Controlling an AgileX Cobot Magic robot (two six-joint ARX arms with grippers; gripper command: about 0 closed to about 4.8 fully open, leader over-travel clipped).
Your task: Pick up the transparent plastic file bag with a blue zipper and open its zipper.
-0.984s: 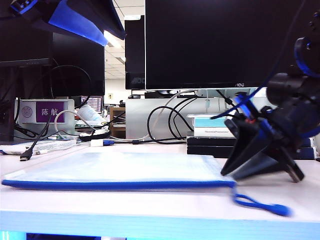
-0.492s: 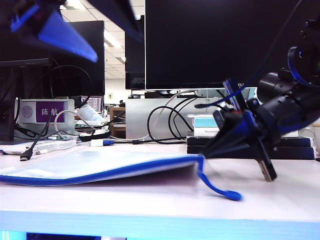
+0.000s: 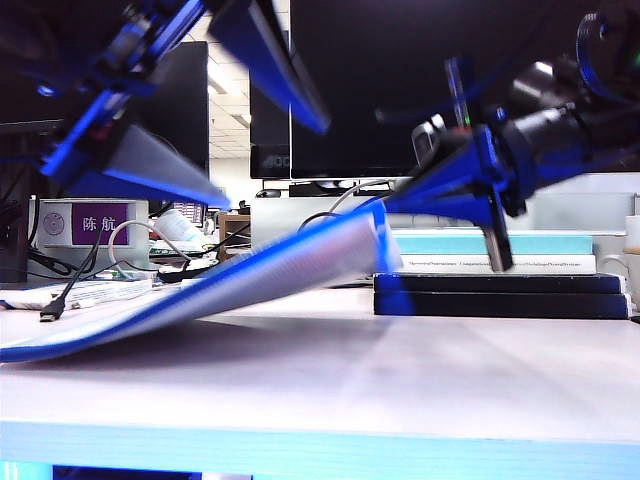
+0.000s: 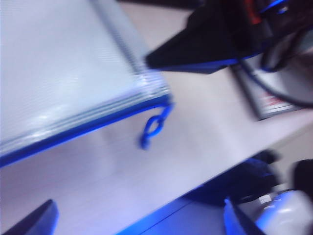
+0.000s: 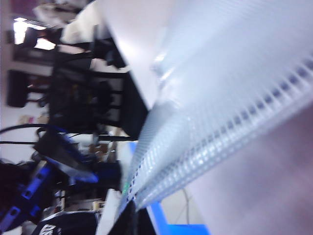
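Note:
The file bag is a translucent mesh pouch that slopes up from the table at the left to its raised right end. Along its near edge runs the blue zipper. My right gripper is shut on the raised right corner. In the left wrist view that gripper pinches the corner of the bag, and the blue cord loop hangs from the zipper. In the right wrist view the mesh runs into the right gripper. My left gripper hovers open above the bag's right half, its jaws wide apart and empty.
A stack of books lies at the back right, just behind the right gripper. Dark monitors, cables and a labelled box line the back. The table's front edge runs close to the camera.
The right gripper closed on the bag's right corner and raised it off the table. The left gripper opened wide and came down from the top left toward the bag.

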